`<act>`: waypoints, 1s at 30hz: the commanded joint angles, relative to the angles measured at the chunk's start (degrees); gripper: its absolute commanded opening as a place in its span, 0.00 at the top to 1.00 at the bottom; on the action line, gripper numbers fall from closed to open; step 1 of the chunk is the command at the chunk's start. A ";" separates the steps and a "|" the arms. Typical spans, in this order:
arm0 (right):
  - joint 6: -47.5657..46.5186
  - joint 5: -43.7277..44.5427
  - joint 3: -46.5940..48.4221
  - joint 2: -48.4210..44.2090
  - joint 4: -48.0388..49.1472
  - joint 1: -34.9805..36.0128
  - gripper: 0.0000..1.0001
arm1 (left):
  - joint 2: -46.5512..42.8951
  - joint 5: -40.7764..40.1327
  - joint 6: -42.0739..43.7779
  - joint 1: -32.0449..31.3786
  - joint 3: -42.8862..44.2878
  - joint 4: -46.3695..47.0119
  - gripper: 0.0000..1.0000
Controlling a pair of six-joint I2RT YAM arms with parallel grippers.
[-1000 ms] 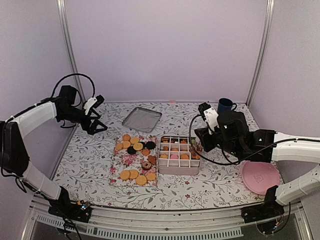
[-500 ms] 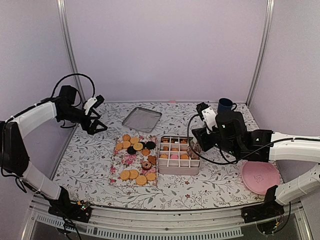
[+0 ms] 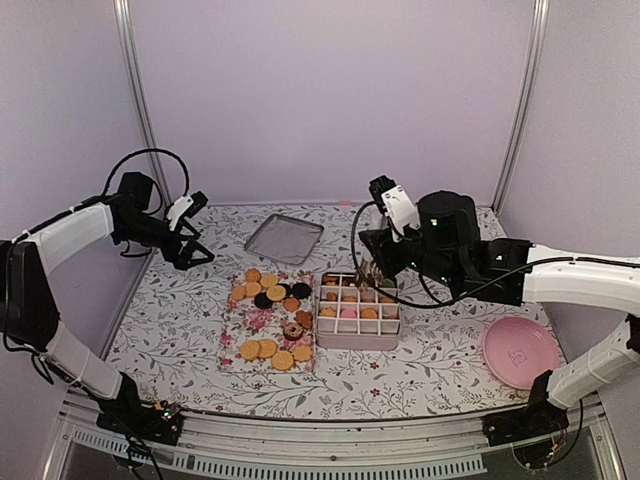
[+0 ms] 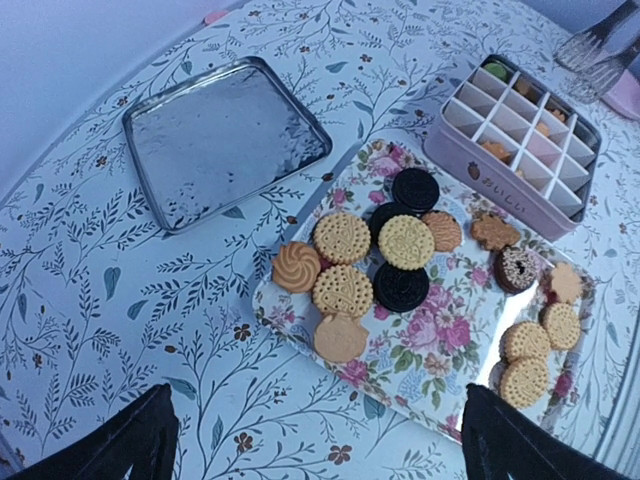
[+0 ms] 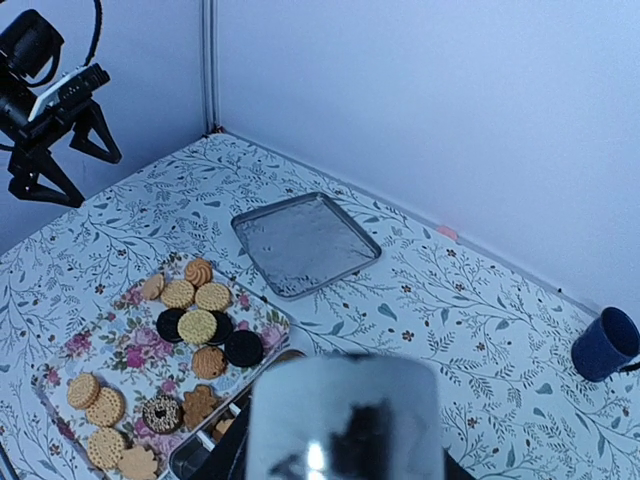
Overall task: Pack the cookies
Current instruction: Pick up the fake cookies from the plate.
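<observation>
Logged left gripper (image 3: 195,255) spread wide, aloft, far left. Counted one steel tray (image 4: 220,140); fifteen cookies (image 4: 406,241) loose on one floral tray (image 4: 440,330): three black, one chocolate ring, rest golden-brown. Spotted more inside one sixteen-cell pink box (image 4: 500,185) alongside. Logged right gripper (image 3: 372,268) part open, over box's far edge. Counted one blue mug (image 5: 605,345), one pink plate (image 3: 520,352).

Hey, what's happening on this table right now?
One robot arm is working over a pink box divided by a white grid of compartments. Several compartments already hold cookies, but many golden and dark ones lie on the rectangular floral tray beside it. The right tool hangs over the box's far edge; I can't tell whether it holds anything. The left tool hovers open and empty at the far left. A shallow metal tray lies behind, untouched.
</observation>
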 commanded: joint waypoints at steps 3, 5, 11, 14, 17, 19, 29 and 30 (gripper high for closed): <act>-4.69 -8.44 10.09 12.79 9.88 -0.38 0.62 | 3.05 0.96 -1.11 2.63 0.26 -1.72 0.01; -5.39 -11.14 15.71 18.19 12.13 -0.40 0.62 | 3.51 0.96 -1.11 3.25 -0.30 -1.73 0.01; -6.01 -18.91 34.18 38.42 15.03 -0.81 0.62 | 3.52 1.16 -1.16 4.88 -2.14 -1.42 0.01; -5.73 -21.21 42.61 46.96 16.01 -1.35 0.62 | 2.78 0.98 -0.83 5.95 -3.48 -0.76 0.01; -5.08 -21.87 48.71 53.01 17.93 -2.00 0.63 | 2.37 0.91 -0.62 6.75 -4.36 -0.66 0.01; -4.80 -21.94 50.29 55.93 20.43 -2.34 0.63 | 2.02 1.00 -0.50 6.95 -4.65 -0.67 0.01; -3.01 -23.02 51.65 63.44 29.43 -3.02 0.63 | 0.12 1.15 0.54 7.10 -7.13 -0.58 0.01; -2.75 -23.37 51.64 63.62 30.00 -2.99 0.63 | 0.09 1.20 0.55 7.12 -7.27 -0.58 0.01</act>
